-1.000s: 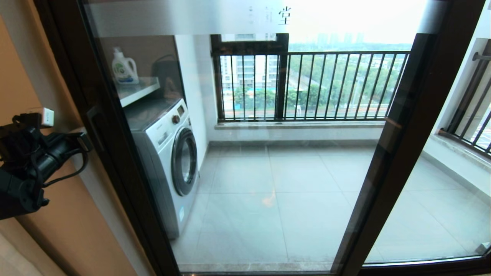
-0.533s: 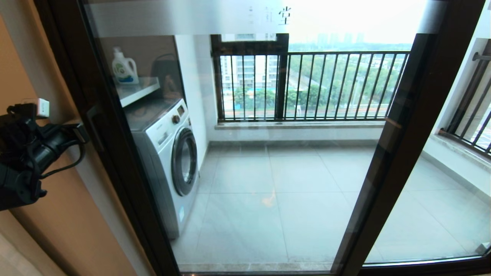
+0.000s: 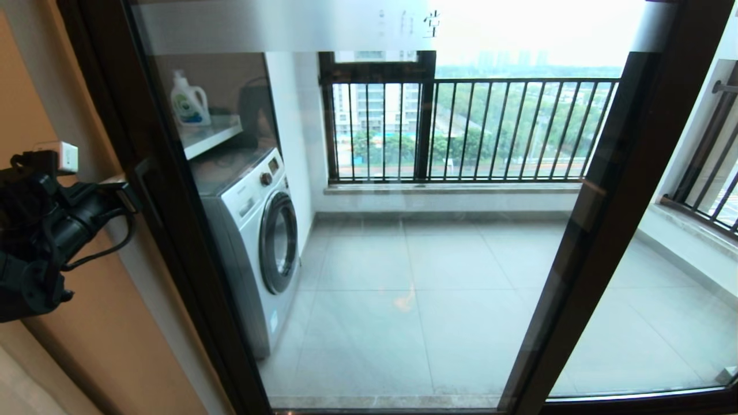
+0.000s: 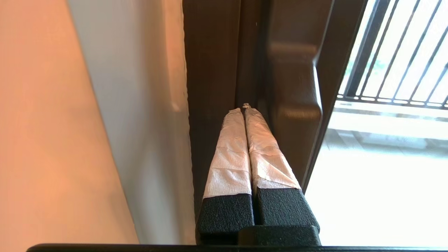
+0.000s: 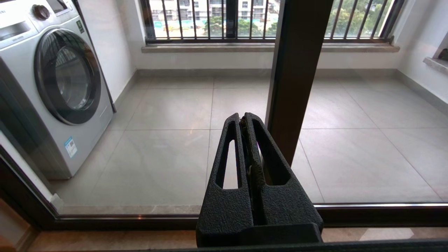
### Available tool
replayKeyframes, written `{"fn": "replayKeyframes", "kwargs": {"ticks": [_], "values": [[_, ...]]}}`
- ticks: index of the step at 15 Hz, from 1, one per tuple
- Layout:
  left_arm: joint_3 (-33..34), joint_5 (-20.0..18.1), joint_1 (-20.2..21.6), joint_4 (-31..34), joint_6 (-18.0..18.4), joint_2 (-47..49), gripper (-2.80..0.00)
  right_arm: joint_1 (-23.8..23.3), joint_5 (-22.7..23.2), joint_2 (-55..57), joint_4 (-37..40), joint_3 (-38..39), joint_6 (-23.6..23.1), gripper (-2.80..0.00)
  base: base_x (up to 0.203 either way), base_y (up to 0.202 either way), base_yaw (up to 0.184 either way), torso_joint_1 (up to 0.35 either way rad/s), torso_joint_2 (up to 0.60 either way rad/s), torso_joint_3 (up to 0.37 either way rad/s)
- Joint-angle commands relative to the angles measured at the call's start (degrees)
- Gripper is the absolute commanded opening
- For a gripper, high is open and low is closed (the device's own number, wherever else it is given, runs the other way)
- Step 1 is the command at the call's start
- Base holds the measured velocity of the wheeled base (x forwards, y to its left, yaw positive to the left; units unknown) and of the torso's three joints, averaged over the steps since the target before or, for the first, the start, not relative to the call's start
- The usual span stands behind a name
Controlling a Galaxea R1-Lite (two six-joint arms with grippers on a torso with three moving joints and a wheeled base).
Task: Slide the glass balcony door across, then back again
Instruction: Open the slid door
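The glass balcony door (image 3: 403,259) fills the head view, with its dark brown left stile (image 3: 167,230) and a frosted top strip (image 3: 277,26) bearing Chinese characters. Its dark bar handle (image 3: 144,193) sits on that stile. My left gripper (image 3: 128,199) is shut and empty at handle height. In the left wrist view its white-wrapped fingertips (image 4: 245,106) press into the dark frame (image 4: 213,70) right beside the handle (image 4: 294,87). My right gripper (image 5: 242,117) is shut on nothing, low in front of the glass, and out of the head view.
Behind the glass stand a washing machine (image 3: 253,242), a shelf with a detergent bottle (image 3: 189,101) and the outer window with black railing bars (image 3: 461,127). A second dark upright frame (image 3: 605,230) crosses the right side. An orange wall (image 3: 34,104) is on my left.
My left gripper rose a little, then edged right. The door's left stile and frosted characters have shifted slightly to the right with it.
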Motion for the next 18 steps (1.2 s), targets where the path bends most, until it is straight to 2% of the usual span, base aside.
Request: {"fn": "replayKeyframes", "kwargs": {"ticks": [1,7,10,14,18], "values": [[0.8,-1.1,-1.4,-0.2,0.0,-0.5,-2.80,0.0,0.0,0.0,0.0,0.7,-0.1,-2.80,0.000,0.000,0.000,0.000,0.00,0.000],[0.6,-1.0,-2.5,-0.2,0.0,-0.3,-2.80,0.0,0.0,0.0,0.0,0.7,0.0,-2.80,0.000,0.000,0.000,0.000,0.00,0.000],[0.6,-0.9,-4.5,-0.2,0.0,-0.3,-2.80,0.0,0.0,0.0,0.0,0.7,-0.1,-2.80,0.000,0.000,0.000,0.000,0.00,0.000],[-0.3,1.4,-6.6,-0.2,0.0,0.1,-2.80,0.0,0.0,0.0,0.0,0.7,0.0,-2.80,0.000,0.000,0.000,0.000,0.00,0.000],[-0.3,1.8,-7.8,-0.2,0.0,0.0,-2.80,0.0,0.0,0.0,0.0,0.7,-0.1,-2.80,0.000,0.000,0.000,0.000,0.00,0.000]]}}
